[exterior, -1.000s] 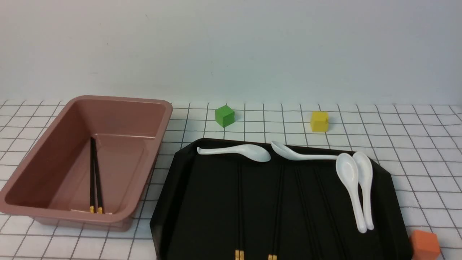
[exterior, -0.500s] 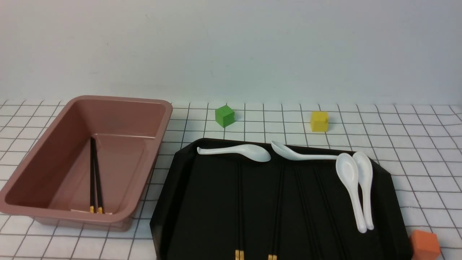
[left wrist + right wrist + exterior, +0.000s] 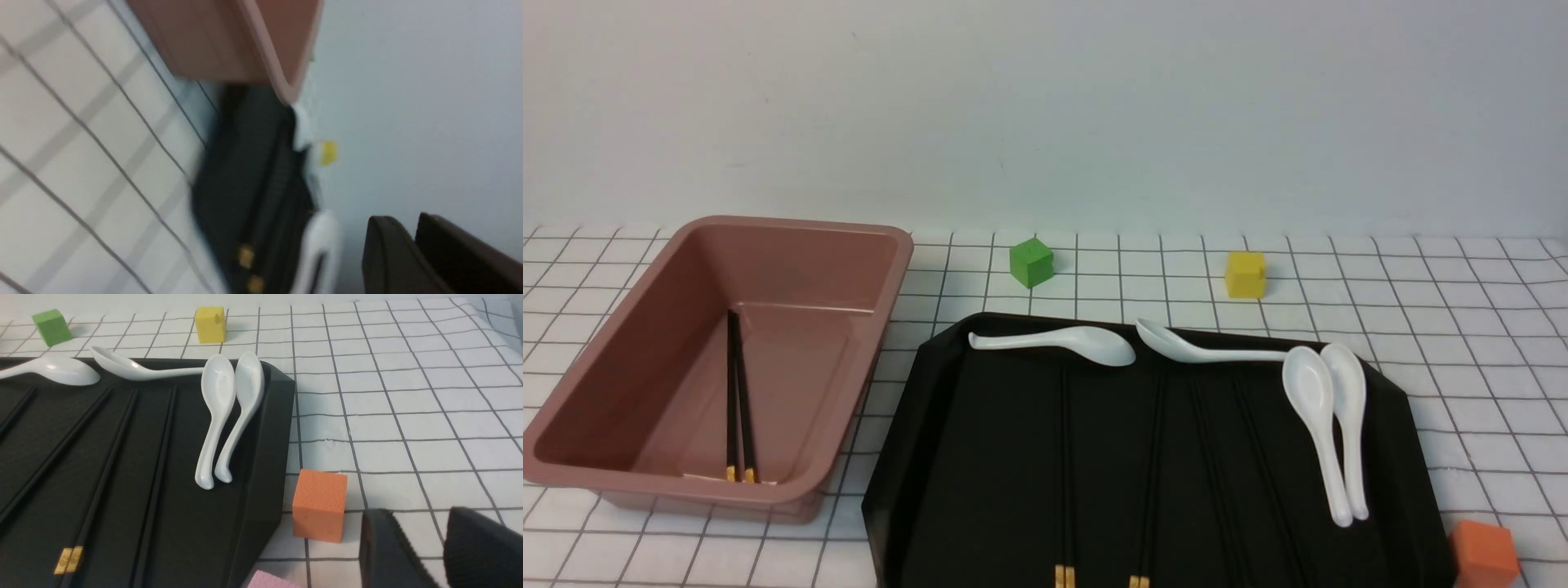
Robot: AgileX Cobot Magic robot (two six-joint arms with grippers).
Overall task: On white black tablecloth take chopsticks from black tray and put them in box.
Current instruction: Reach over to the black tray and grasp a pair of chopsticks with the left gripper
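The black tray [image 3: 907, 457] lies on the tablecloth [image 3: 1462, 343] at centre right and holds several chopsticks [image 3: 1063, 457] lying lengthwise, gold ends near. They also show in the right wrist view [image 3: 110, 457]. The box [image 3: 621, 327] stands at the left with two chopsticks [image 3: 737, 392] inside. Neither gripper shows in the front view. In the blurred left wrist view my left gripper [image 3: 402, 218] is empty, its jaws partly open, off beside the box [image 3: 229, 41] and tray [image 3: 245, 171]. My right gripper [image 3: 419, 510] is open and empty over the cloth, right of the tray [image 3: 265, 457].
Several white spoons [image 3: 1327, 425] lie along the tray's far and right sides. A green cube [image 3: 1031, 262] and a yellow cube [image 3: 1245, 273] stand behind the tray. An orange cube [image 3: 319, 504] sits by the tray's near right corner, a pink one [image 3: 271, 580] beside it.
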